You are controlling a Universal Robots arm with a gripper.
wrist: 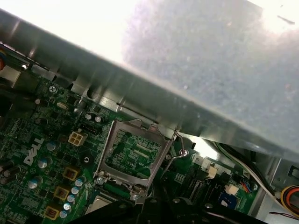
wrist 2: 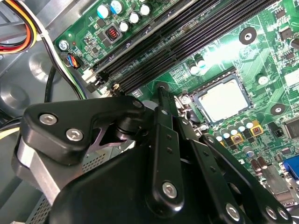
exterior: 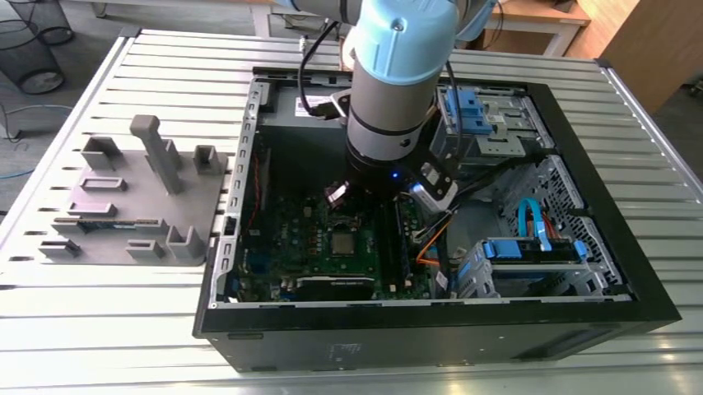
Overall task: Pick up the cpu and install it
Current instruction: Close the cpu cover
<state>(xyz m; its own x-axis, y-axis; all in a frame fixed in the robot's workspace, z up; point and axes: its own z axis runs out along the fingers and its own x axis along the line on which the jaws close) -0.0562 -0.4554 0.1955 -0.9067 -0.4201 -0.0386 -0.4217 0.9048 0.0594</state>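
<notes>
Finding: the cpu point(wrist 2: 219, 97) lies in the socket point(wrist 2: 198, 100) on the motherboard point(wrist 2: 261, 60) — apparently seated, though glare obscures it. The gripper point(wrist 2: 161, 107) hovers just beside; claw shut, empty. Light, stiff, fragile underneath — hold by opposite edges.

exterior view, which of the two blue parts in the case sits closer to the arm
The blue bracket in the far corner of the case, right beside the arm. The other blue caddy sits well clear of it, in the near corner.
</notes>
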